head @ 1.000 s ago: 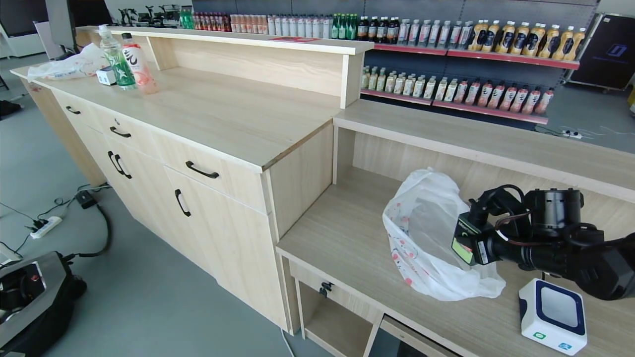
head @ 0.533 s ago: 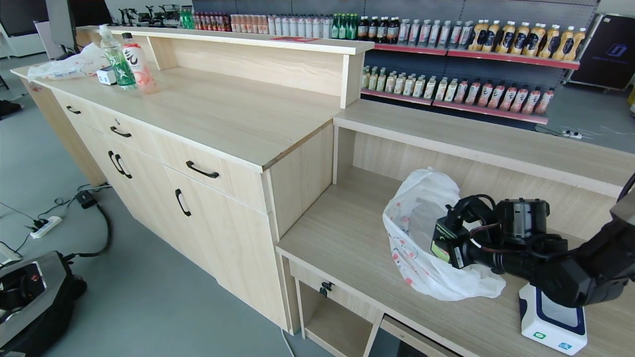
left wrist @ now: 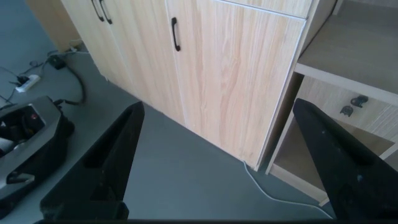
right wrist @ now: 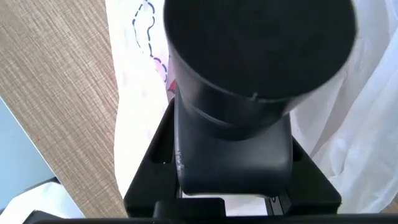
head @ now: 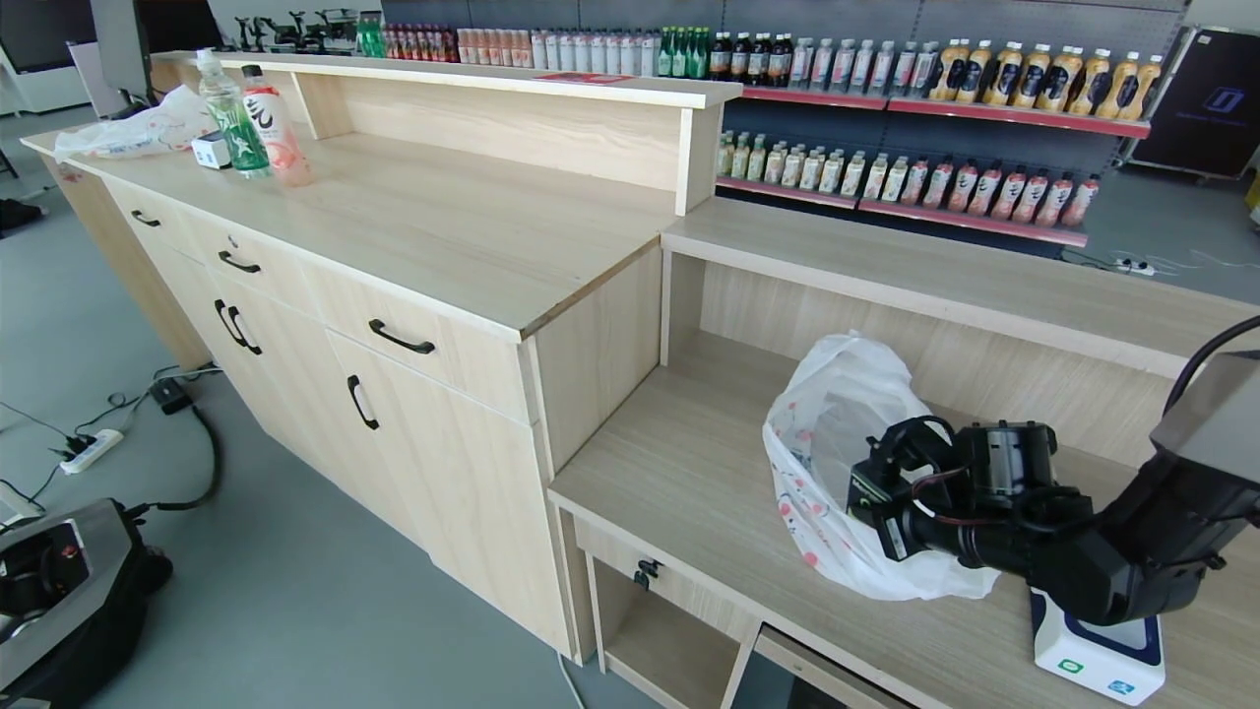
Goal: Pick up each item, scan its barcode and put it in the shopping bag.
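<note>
Head view: the right gripper (head: 871, 492) has moved left from beside the white, blue-rimmed square barcode scanner (head: 1098, 650) into the crumpled white plastic shopping bag (head: 837, 433) on the low wooden desk (head: 689, 473). This is probably the bagging step. Its fingers stand partly open, most likely holding something.

Left wrist view: the left gripper (left wrist: 217, 106) is spread wide and empty above grey floor.

Right wrist view: bag plastic lies close beside the dark gripper.
</note>
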Robot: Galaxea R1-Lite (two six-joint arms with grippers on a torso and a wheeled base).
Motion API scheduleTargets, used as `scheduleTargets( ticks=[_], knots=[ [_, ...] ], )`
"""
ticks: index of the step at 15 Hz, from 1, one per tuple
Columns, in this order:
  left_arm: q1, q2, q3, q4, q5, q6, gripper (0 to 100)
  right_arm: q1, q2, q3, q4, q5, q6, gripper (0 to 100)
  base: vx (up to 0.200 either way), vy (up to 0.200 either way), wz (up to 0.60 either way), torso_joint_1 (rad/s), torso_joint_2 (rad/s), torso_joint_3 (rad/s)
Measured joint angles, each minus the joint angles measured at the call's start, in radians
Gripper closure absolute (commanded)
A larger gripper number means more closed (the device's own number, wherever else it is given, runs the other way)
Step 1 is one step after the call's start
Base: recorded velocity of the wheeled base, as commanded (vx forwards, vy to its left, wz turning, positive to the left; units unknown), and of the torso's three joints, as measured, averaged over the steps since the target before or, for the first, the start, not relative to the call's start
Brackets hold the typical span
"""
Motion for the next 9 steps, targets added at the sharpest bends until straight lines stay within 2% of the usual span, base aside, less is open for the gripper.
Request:
scheduleTargets(
  ticks=[9],
  knots=[
    [0.000, 0.000, 0.000, 0.000, 0.000, 0.000, 0, -0.002, 0.010, 0.028, -0.006, 0.000, -0.015, 100, 0.000, 0.000, 0.00, 0.000, 0.00, 0.000]
  ],
)
